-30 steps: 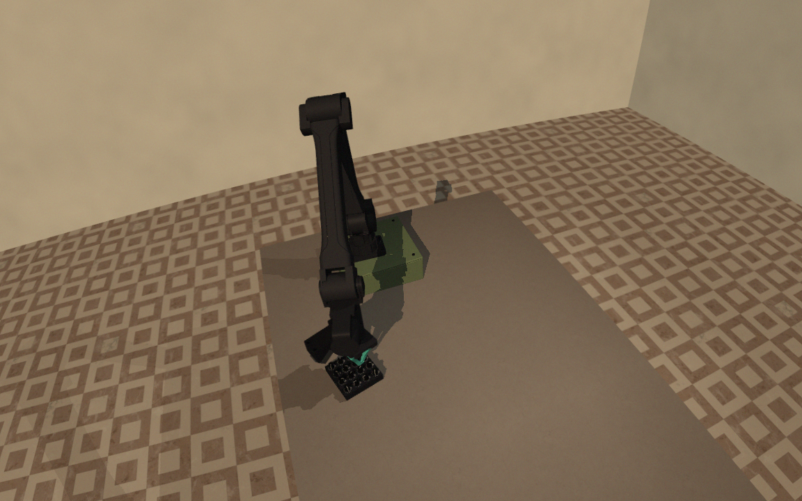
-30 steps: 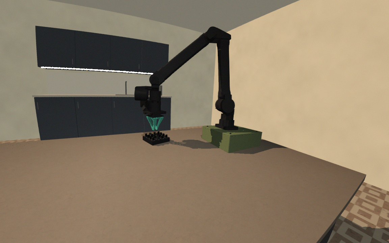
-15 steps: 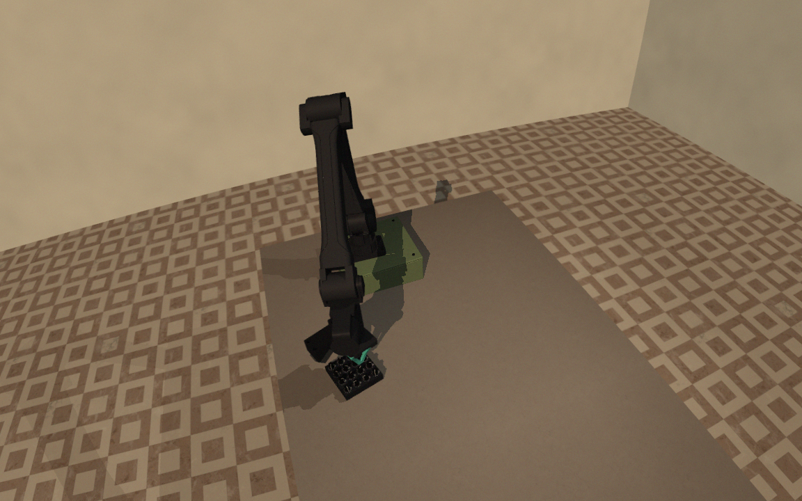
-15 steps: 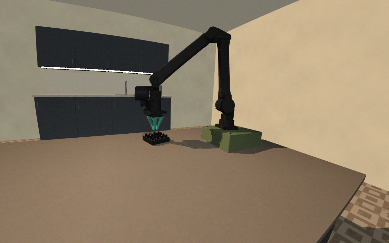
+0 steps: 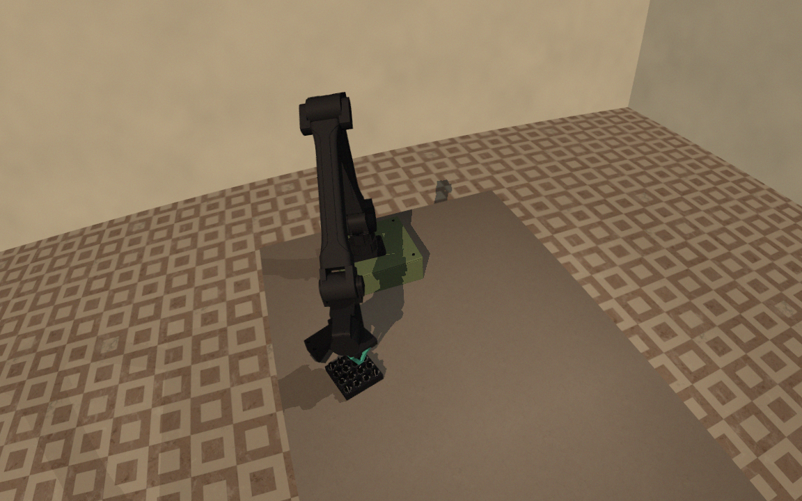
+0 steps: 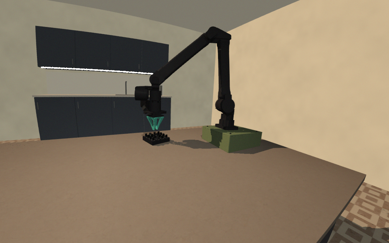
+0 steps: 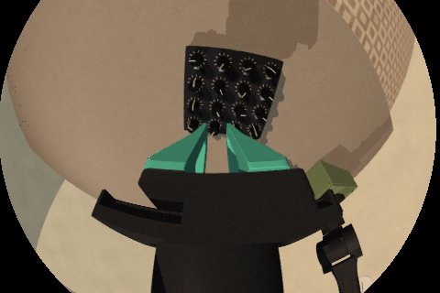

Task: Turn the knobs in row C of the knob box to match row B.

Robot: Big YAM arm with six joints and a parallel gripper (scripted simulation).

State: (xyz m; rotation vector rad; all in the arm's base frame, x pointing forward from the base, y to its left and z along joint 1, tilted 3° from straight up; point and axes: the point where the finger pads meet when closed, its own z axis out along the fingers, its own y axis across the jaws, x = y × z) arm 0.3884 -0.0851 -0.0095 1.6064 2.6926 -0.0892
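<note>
Black knob box (image 5: 355,379), sixteen knobs, upright on table

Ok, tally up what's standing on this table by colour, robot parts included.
Black: 2, the jointed robot arm and the square black knob box
Olive green: 1, the blocky base under the arm
Teal: 2, the wedge-shaped fingers
Total: 5
</note>
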